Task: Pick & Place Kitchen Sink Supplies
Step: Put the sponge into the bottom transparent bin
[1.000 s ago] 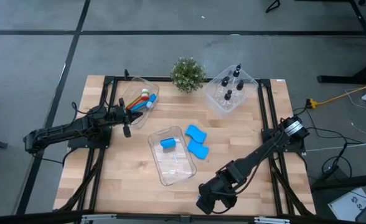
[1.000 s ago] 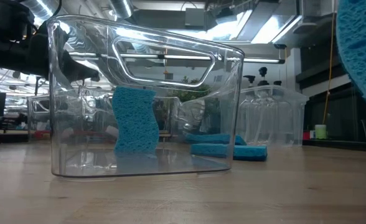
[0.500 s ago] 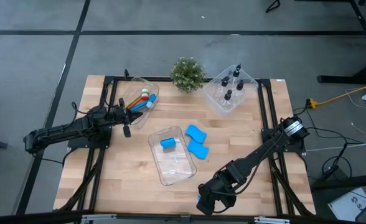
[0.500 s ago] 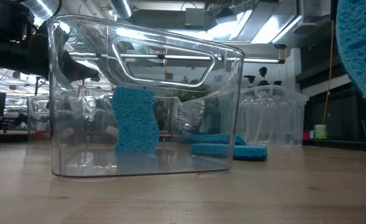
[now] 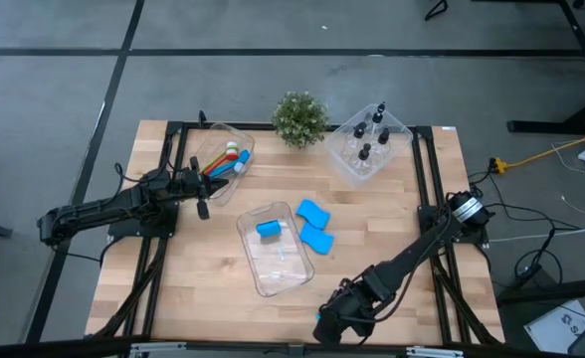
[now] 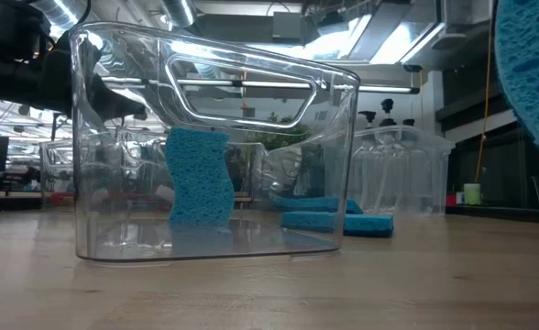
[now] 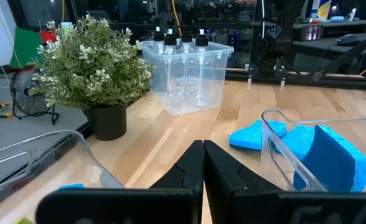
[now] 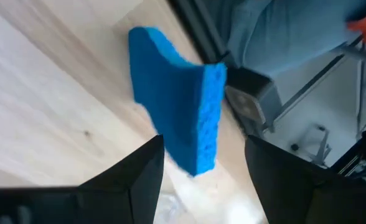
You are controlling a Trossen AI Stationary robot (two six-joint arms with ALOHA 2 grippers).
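My right gripper (image 5: 327, 323) is at the table's near edge, part open above a blue sponge (image 8: 177, 124). The low view shows that sponge (image 6: 531, 82) standing on the tabletop. A clear bin (image 5: 291, 273) in the middle holds one blue sponge (image 5: 268, 229) standing on edge. Two more sponges (image 5: 313, 212) (image 5: 318, 239) lie flat on the wood just right of the bin. My left gripper (image 7: 203, 163) is shut and holds nothing. It waits at the left beside the brush bin (image 5: 243, 142). My right gripper has its two fingers apart above the sponge, not touching it. The fingers slant downward toward the near edge. The sponge stands on the table ahead of the fingers.
A potted plant (image 5: 299, 117) stands at the far middle. A clear bin with black-capped bottles (image 5: 367, 149) is at the far right. The brush bin at the far left holds coloured brushes (image 5: 228, 159). Bare wood lies near left and right of the middle bin.
My right gripper has tipped and rolled a little at the near edge, and its arm has sunk slightly. The sponge stays on the table, not held.
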